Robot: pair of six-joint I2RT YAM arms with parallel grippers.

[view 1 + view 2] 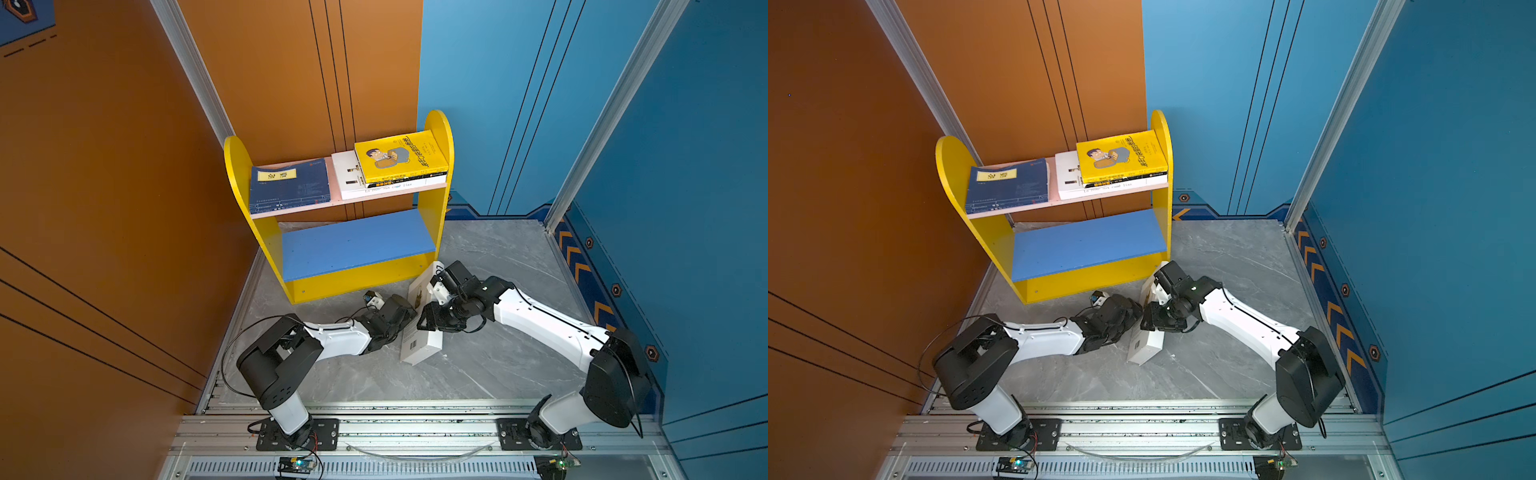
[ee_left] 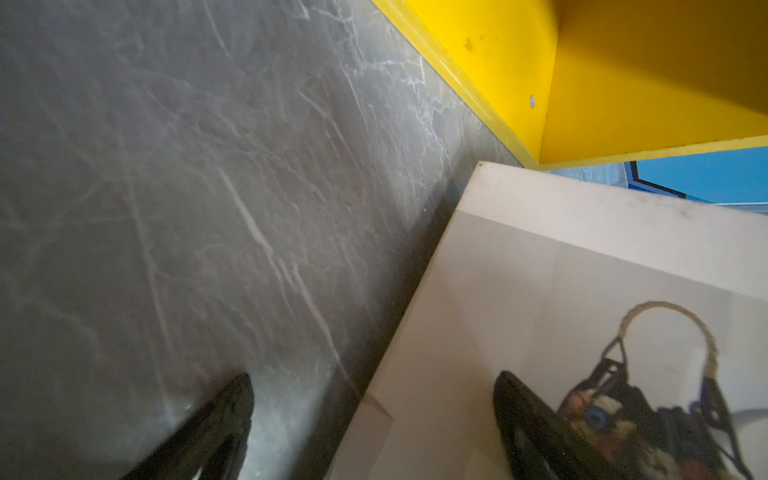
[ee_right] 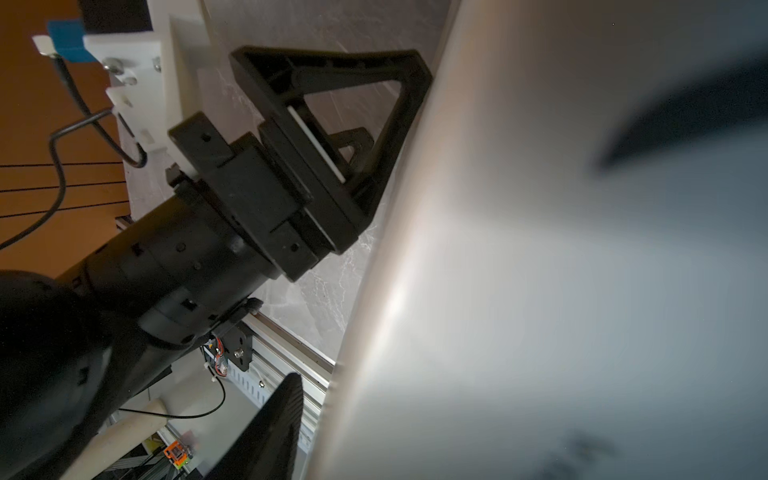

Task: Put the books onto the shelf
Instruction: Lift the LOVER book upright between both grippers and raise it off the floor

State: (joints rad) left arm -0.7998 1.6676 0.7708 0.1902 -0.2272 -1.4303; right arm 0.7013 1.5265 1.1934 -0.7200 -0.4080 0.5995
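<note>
The shelf (image 1: pixel 437 129) stands at the back on yellow sides. Its pink upper board (image 1: pixel 328 204) carries a navy book (image 1: pixel 291 189) on the left and, on the right, a stack with a yellow cartoon book (image 1: pixel 401 156) on top. The blue lower board (image 1: pixel 357 245) is bare. A white book (image 1: pixel 419 349) is propped at a tilt on the floor before the shelf's right foot. My left gripper (image 2: pixel 374 376) is open and straddles the white book (image 2: pixel 540 270) at its edge. My right gripper (image 1: pixel 431 307) is closing on the white book (image 3: pixel 540 291). One fingertip (image 3: pixel 286 399) shows beside its edge; the other is hidden.
The grey marbled floor (image 1: pixel 498 353) is walled in by an orange panel (image 1: pixel 104 208) on the left and a blue panel (image 1: pixel 685 208) on the right. An aluminium rail (image 1: pixel 415 432) carries both arm bases along the front. The shelf's yellow base strip (image 2: pixel 478 79) runs close behind the tilted book.
</note>
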